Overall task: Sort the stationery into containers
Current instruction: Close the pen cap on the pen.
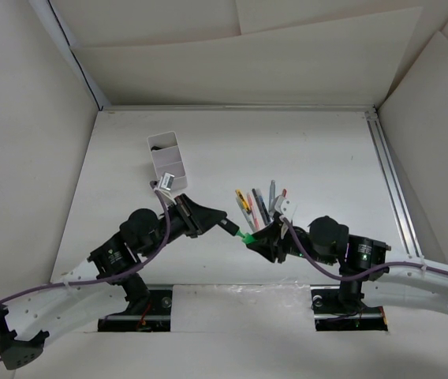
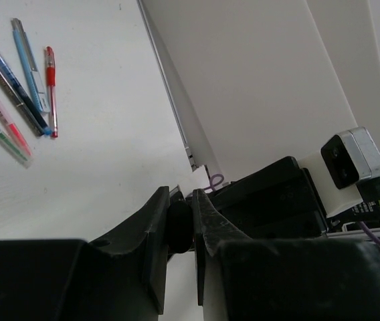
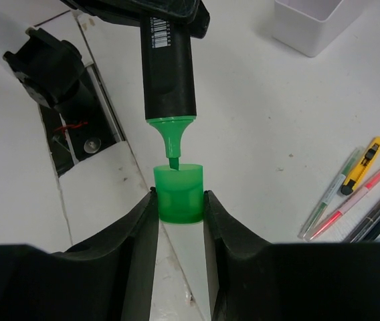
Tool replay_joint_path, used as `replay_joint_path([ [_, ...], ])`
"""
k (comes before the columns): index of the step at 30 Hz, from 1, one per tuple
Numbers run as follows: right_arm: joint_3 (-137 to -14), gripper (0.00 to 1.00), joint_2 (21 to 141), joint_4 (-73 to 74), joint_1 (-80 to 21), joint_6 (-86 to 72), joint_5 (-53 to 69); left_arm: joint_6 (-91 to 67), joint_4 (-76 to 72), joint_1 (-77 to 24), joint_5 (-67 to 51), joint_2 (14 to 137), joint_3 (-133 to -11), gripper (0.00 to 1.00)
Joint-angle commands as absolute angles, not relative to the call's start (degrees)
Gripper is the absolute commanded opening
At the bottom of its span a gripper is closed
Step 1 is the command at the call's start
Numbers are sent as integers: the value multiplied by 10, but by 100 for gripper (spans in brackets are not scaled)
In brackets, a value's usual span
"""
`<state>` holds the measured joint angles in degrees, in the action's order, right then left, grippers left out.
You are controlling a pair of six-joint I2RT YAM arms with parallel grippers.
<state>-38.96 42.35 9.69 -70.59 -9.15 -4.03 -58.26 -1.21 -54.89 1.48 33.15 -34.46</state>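
My left gripper [image 1: 218, 220] is shut on a stubby black highlighter [image 1: 229, 227] and holds it above the table, green tip pointing right. In the left wrist view only the highlighter's black end [image 2: 178, 227] shows between the jaws of the left gripper [image 2: 180, 200]. My right gripper [image 1: 257, 242] is shut on a green cap [image 3: 178, 195], open end facing the highlighter [image 3: 168, 73]. The green tip [image 3: 174, 146] just reaches into the cap's mouth. Several thin pens [image 1: 259, 205] lie fanned out behind the right gripper. The white three-compartment box [image 1: 167, 162] stands at the back left.
The pens also show in the left wrist view [image 2: 16, 87] and the right wrist view [image 3: 350, 194]. A corner of the white box [image 3: 310, 23] shows at the top right of the right wrist view. White walls enclose the table. A metal rail [image 1: 390, 181] runs along the right side.
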Motion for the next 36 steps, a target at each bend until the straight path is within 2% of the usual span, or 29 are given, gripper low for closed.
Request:
replay_joint_path([
  [1,-417,24,416,91,-709,-83,-39,-565,-47,-549,-6,324,-341,0],
  [36,-429,24,446,33,-709,-77,-5,-548,-119,-549,-46,326,-302,0],
])
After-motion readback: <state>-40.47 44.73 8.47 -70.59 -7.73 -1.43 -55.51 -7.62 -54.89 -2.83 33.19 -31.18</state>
